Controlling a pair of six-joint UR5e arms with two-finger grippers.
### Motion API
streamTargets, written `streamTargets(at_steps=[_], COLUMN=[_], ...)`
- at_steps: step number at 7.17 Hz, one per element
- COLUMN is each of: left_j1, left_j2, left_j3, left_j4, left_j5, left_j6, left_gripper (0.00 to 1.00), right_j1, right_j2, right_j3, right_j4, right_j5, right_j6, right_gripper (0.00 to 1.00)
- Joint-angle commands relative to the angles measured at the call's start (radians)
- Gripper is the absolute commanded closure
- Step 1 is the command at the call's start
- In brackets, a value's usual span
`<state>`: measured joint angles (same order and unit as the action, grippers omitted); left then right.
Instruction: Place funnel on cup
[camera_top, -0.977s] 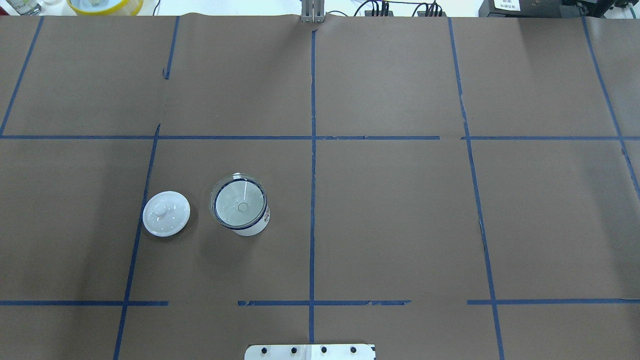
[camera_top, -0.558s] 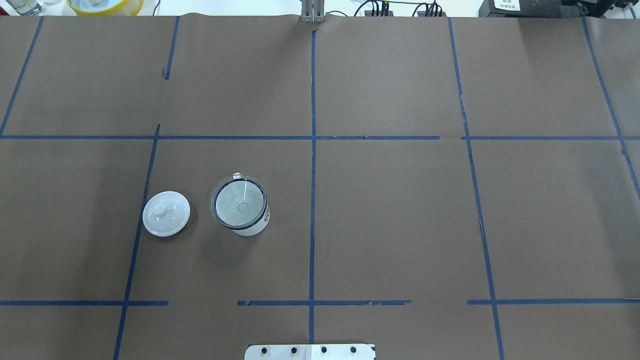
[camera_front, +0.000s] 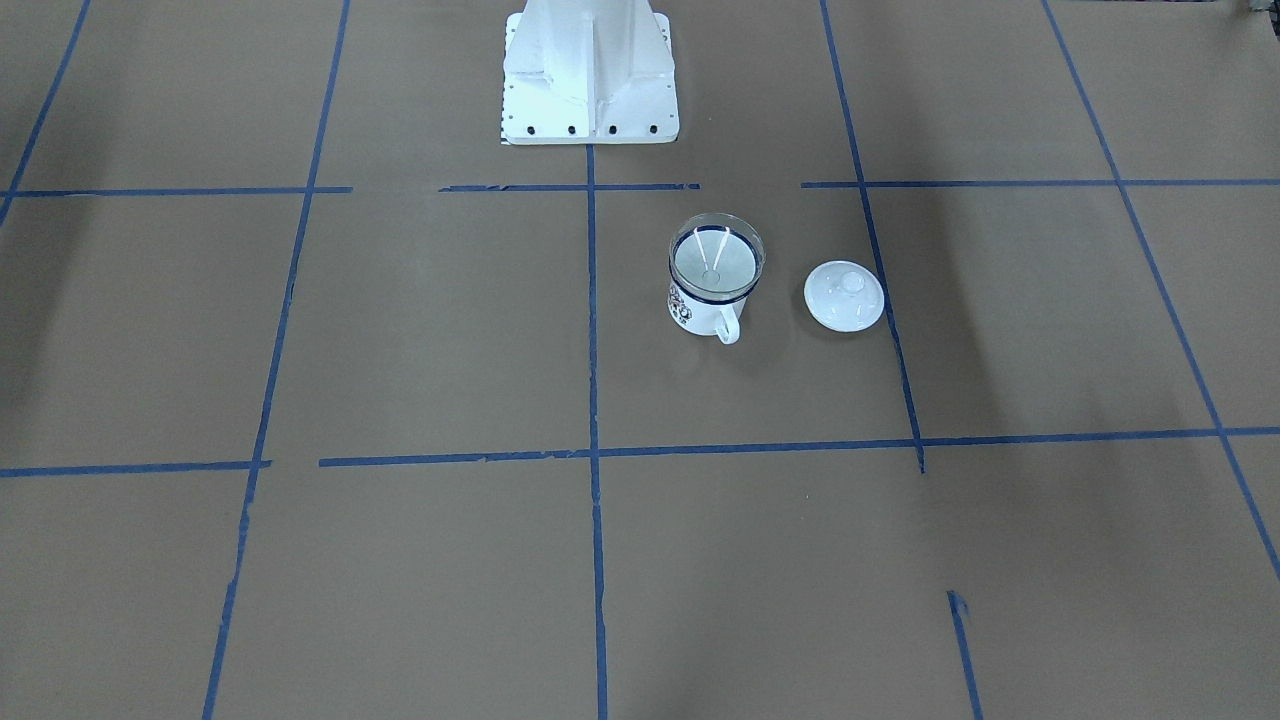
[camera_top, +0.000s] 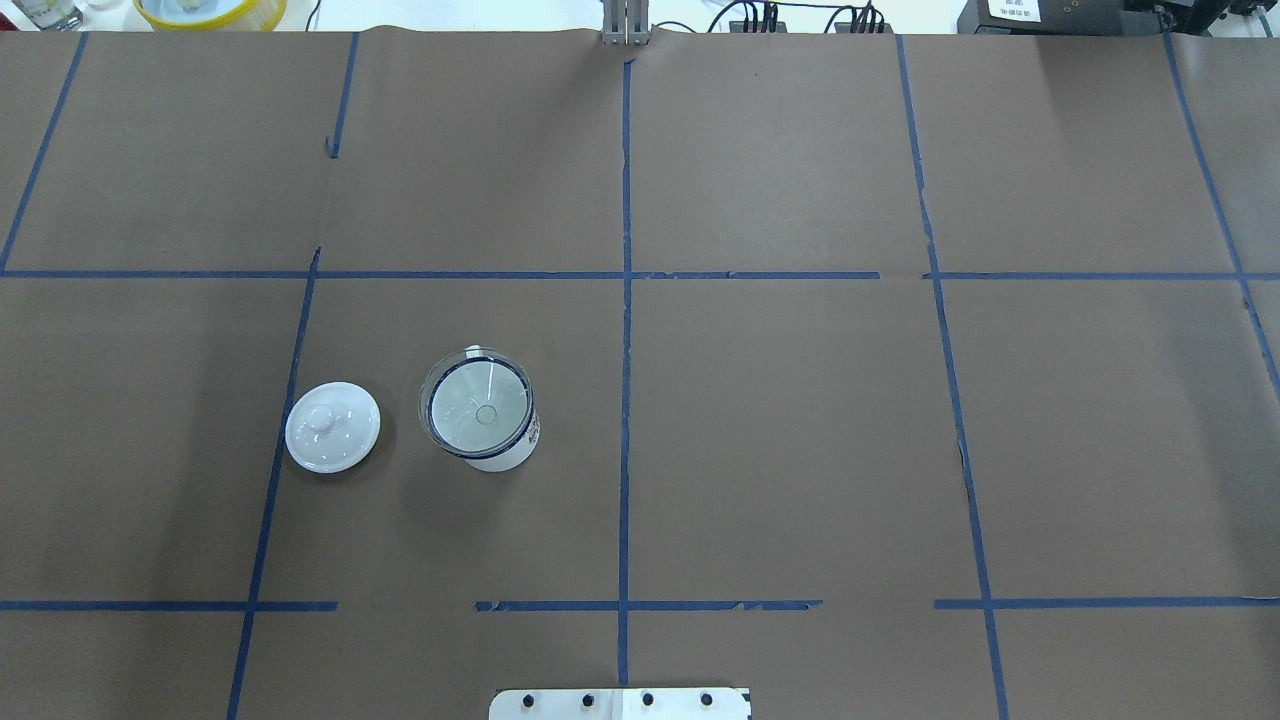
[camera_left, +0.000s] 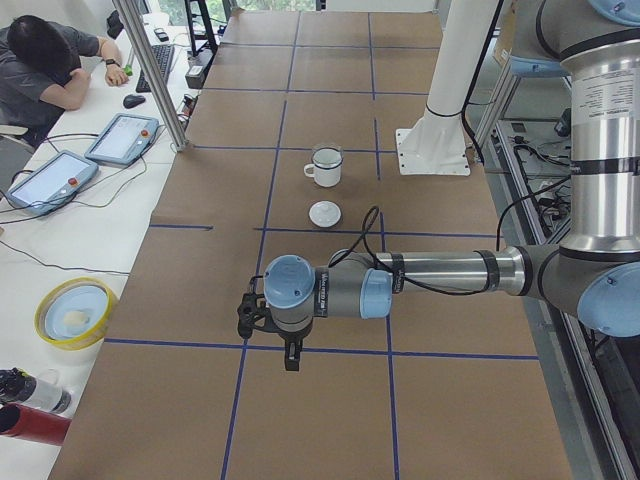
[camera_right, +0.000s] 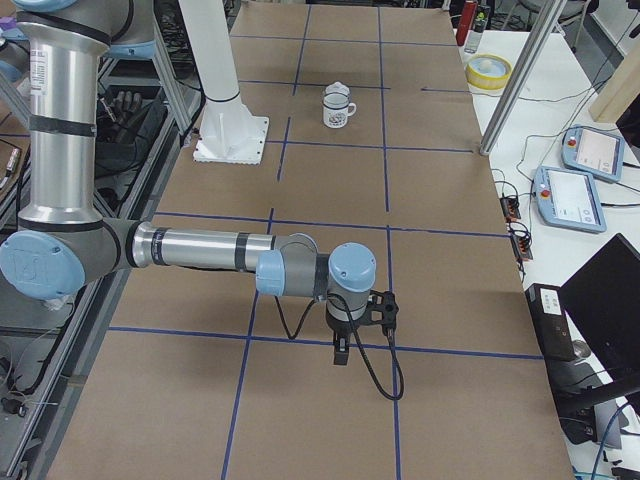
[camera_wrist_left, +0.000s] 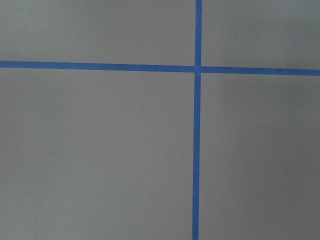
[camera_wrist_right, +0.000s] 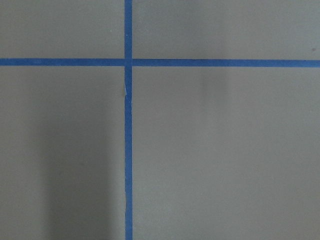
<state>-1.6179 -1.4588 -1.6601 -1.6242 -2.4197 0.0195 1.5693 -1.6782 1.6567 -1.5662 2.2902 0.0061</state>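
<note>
The funnel (camera_top: 478, 405) sits upright in the mouth of the cup (camera_top: 503, 459), spout down inside it, its clear rim ringing the cup's dark blue rim. The cup stands on the brown paper surface (camera_top: 800, 450) with its handle turned away from the robot. A white knobbed lid (camera_top: 332, 427) lies knob up just beside the cup on the robot's left, apart from it. A blue tape line (camera_top: 625, 420) runs past the cup on its other side, and the robot's white base (camera_front: 590, 70) stands behind the cup on that line. In the overhead view nothing differs from a second ago: funnel, cup and lid lie exactly where they lay. The left tool (camera_left: 290, 350) hangs above the surface well apart from the cup, out past the lid toward the surface's left end. The right tool (camera_right: 340, 348) hangs farther off on the cup's opposite side. Each wrist view shows only brown paper and crossing tape. Both tools show in the side views alone, both holding nothing, so how far either is open I cannot tell.
</note>
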Motion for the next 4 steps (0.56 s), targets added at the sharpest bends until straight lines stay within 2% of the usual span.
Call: streamTargets(at_steps=[1,4], left_j1=[0.000,0.000], left_j2=[0.003,0.003], left_j3=[-0.015,-0.024], left_j4=[-0.002,0.000], left_j5=[0.005,0.005], left_j6=[-0.001,-0.003], left_gripper=[0.00,0.00], right_j1=[0.000,0.000], right_j2=[0.000,0.000], right_j3=[0.000,0.000], right_j4=[0.000,0.000], right_j5=[0.000,0.000], right_j6=[0.000,0.000], right_gripper=[0.00,0.00])
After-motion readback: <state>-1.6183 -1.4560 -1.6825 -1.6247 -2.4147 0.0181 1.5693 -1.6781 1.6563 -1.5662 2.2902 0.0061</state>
